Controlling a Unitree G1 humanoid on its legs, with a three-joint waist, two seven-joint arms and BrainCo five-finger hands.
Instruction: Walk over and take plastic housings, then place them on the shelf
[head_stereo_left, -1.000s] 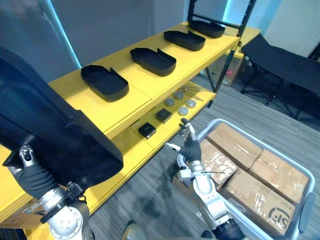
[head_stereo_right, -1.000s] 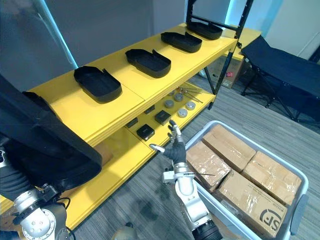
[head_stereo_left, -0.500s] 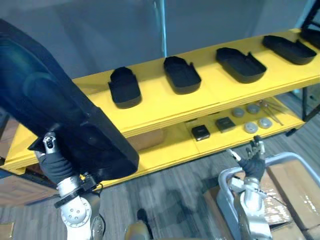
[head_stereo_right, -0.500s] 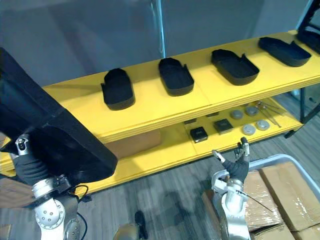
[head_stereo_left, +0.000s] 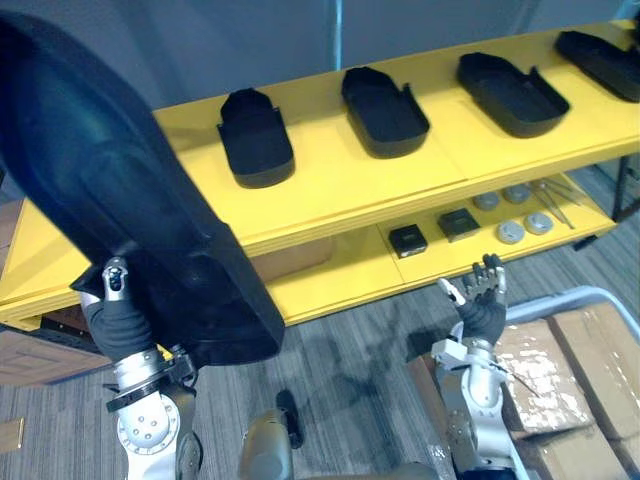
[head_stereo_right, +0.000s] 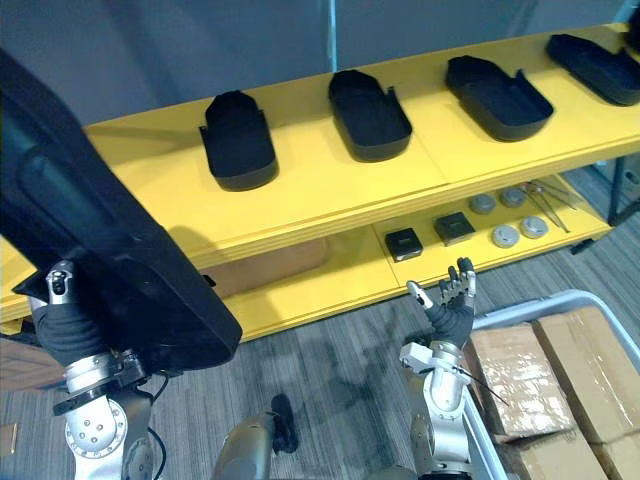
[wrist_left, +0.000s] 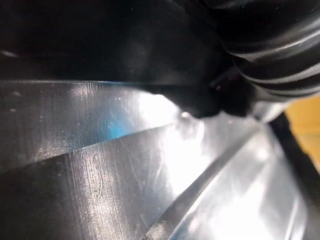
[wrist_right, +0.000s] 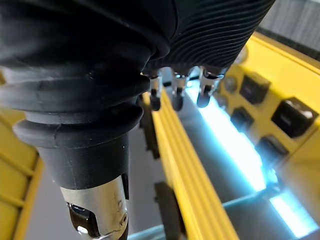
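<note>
Nearest, at the left of the frame, a big black held housing (head_stereo_left: 120, 190) stands on end. Its long axis slants from the upper left corner down to the lower middle, and its rounded lower end hangs over the floor (head_stereo_left: 350, 370) in front of the shelf. The left hand (head_stereo_left: 112, 300) is at that lower end, against the housing's near face. Its fingers are hidden by the shell, so I cannot tell how it grips. At lower right the right hand (head_stereo_left: 483, 300) is raised with fingers straight and spread and the thumb out to the side; it holds nothing. Just beside it, in the lower right corner, a grey bin (head_stereo_right: 540, 303) holds taped cardboard boxes (head_stereo_right: 520, 365) packed side by side. Beyond them is the yellow shelf (head_stereo_left: 330, 190). Its lower board carries two small black blocks (head_stereo_left: 408, 240), four grey discs (head_stereo_left: 511, 232) to their right, and a few thin metal tools (head_stereo_left: 560, 200) at the far right. A brown carton (head_stereo_left: 290, 258) sits under the top board, further left. On the top board five housings (head_stereo_left: 385, 98) lie hollow side up in a row, well apart. Each has its long axis running from the front edge toward the wall, and the fifth is at the frame's right edge.
</note>
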